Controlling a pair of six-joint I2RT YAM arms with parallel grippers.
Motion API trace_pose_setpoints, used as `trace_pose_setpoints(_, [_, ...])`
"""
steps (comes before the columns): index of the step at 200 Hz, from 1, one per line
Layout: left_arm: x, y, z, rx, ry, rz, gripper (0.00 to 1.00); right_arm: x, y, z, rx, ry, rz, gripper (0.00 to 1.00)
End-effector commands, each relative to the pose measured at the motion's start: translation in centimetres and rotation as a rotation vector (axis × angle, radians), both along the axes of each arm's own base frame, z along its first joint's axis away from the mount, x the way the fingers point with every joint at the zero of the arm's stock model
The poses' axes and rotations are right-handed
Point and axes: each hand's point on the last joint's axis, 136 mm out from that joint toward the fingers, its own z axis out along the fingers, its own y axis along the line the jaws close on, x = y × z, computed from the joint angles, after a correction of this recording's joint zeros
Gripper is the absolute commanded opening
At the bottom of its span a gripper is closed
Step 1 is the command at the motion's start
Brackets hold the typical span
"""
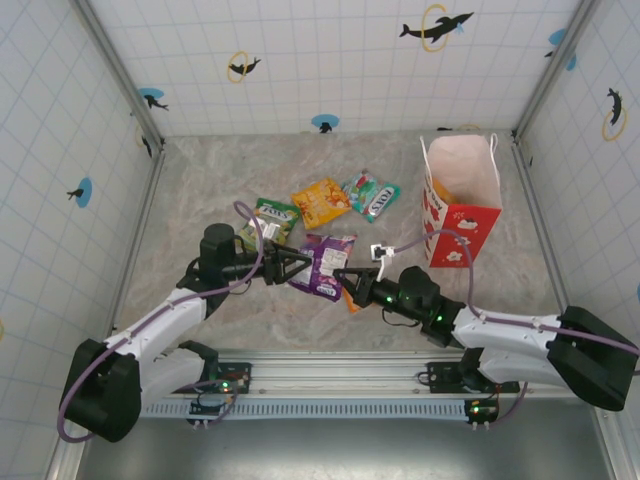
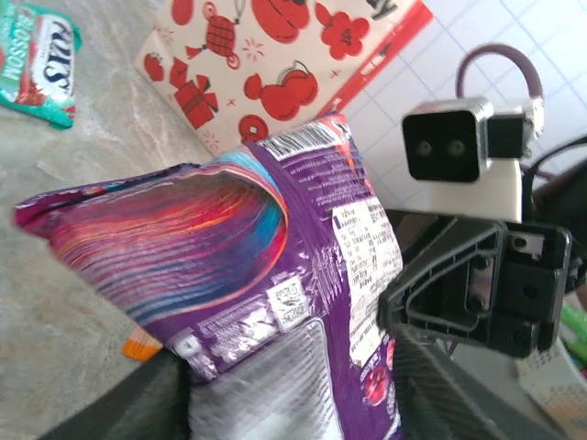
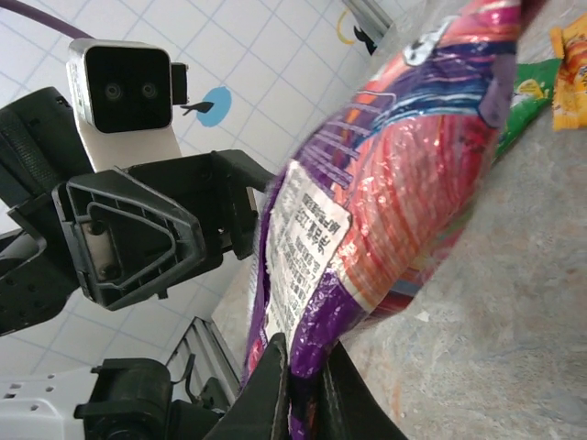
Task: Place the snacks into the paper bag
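A purple snack packet [image 1: 325,262] hangs well above the table between my two grippers. My left gripper [image 1: 293,266] has let go of its left end, and the packet [image 2: 275,229] bows between that gripper's spread fingers [image 2: 431,385]. My right gripper [image 1: 350,277] is shut on the packet's other edge, its two fingertips [image 3: 280,385] pinching the purple foil [image 3: 385,183]. The white paper bag [image 1: 460,200] with red fruit prints [image 2: 266,64] stands open at the right. On the table lie a green packet [image 1: 272,220], a yellow-orange one [image 1: 320,202] and a teal one [image 1: 370,195].
A small orange bar [image 1: 350,298] lies on the table under the right gripper. Something orange [image 1: 440,190] shows inside the bag. Tiled walls close in the table on three sides, and a metal rail [image 1: 330,375] runs along the near edge.
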Motion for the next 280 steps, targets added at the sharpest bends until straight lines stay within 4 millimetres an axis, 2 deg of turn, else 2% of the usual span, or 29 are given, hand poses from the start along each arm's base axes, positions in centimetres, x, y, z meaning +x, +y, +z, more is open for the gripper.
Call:
trace_pose_setpoints(1, [1.6,0.3,1.0,0.034,-0.044,0.08,0.71,1.1,0.0,3.1,-0.023,-0.104,-0.045,0.0])
trace_pose_setpoints(23, [3.0,1.0,0.7,0.076,-0.036,0.171,0.82,1.9,-0.8,3.1,-0.093,-0.138,-0.095,0.0])
trace_pose_setpoints(77, [5.9,1.9,1.5,0.146,-0.039,0.309,0.97,3.6,-2.5,6.3,-0.238,-0.315,-0.175,0.0])
trace_pose_setpoints(116, [8.0,2.4,1.4,0.204,-0.031,0.377,0.98,4.9,-3.3,9.6,-0.318,-0.446,-0.206,0.0])
trace_pose_setpoints(190, [10.1,1.7,1.6,0.203,-0.012,0.398,0.98,7.8,-6.1,17.8,-0.382,-0.664,-0.342,0.0])
trace_pose_setpoints(280, [12.5,0.0,1.7,0.156,0.042,0.388,0.97,13.1,-14.1,24.9,-0.483,-0.732,-0.591,0.0])
